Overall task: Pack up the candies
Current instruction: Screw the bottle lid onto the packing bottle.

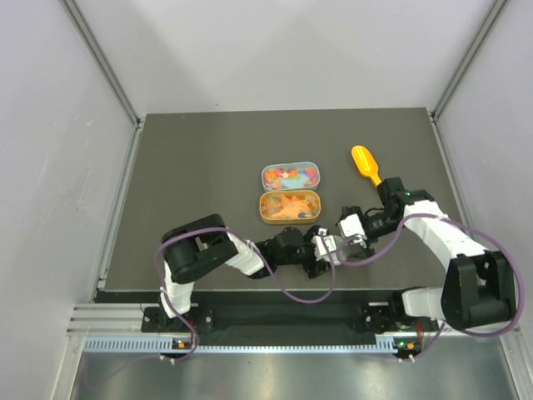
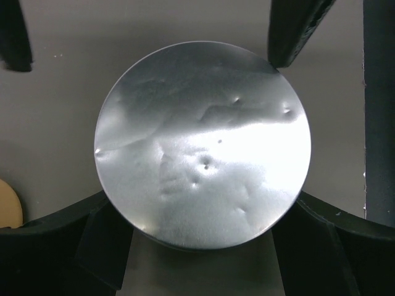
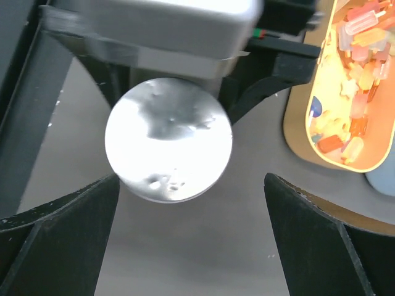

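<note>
The dark worktop carried everything. At the lower centre of the overhead frame the left claw stood wide. It appeared to pinch a dented silver disc by its rim, with a finger against each side. The right claw, just right of it, was spread fully and held nothing. Two oval tins lay touching at the centre of that frame, a pale blue tin above a tan tin. An orange scoop lay to their upper right.

The candies lay in both tins and showed closest at the upper right of the right wrist frame. They looked light, hard and loose, and likely to roll and scatter. Each was far smaller than a claw finger, so pinching them singly seemed a poor bet. Taking the scoop by its handle, or a tin by its rim, looked the sounder hold. They were a jumble of little blocks, plus what looked like a star. The colours were pink, orange, yellow and red, some translucent, with one blue piece near the tan rim.
</note>
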### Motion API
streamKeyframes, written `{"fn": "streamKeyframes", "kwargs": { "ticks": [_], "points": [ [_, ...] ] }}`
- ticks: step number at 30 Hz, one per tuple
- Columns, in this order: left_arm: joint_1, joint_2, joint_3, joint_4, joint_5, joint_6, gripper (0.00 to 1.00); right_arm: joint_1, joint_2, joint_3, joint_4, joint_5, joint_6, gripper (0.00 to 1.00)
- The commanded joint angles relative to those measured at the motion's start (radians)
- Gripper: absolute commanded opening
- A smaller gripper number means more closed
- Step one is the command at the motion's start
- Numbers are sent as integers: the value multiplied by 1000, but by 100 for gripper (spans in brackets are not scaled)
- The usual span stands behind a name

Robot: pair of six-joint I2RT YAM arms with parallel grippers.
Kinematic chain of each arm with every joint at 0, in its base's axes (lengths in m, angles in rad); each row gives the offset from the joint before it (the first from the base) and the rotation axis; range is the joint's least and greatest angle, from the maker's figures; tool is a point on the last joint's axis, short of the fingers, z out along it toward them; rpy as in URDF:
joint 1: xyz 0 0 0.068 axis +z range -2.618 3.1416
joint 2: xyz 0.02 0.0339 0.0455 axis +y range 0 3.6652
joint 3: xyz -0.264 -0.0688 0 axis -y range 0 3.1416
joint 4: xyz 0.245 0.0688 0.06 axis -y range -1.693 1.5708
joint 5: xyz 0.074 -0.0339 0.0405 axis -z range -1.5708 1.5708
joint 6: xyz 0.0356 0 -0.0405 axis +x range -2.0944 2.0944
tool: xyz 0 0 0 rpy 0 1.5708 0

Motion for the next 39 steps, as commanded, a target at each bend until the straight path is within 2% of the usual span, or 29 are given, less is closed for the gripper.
{"fn": "streamKeyframes", "kwargs": {
  "ticks": [1, 6, 9, 25, 34, 39],
  "points": [
    [-3, 43, -51, -391, 25, 91, 39, 24, 43, 53, 42, -69, -5, 100],
    [6, 18, -66, -402, 32, 102, 40, 55, 104, 61, 5, -71, -51, 100],
    [12, 17, -72, -407, 31, 102, 40, 74, 125, 69, -59, -54, -137, 100],
    [20, 7, -74, -401, 20, 90, 39, 117, 210, 107, -27, -31, -140, 99],
    [26, 14, -64, -417, 29, 85, 39, 123, 203, 92, -32, -34, -118, 86],
    [32, 18, -54, -428, 49, 84, 39, 124, 192, 90, -30, -45, -71, 86]
  ]
}}
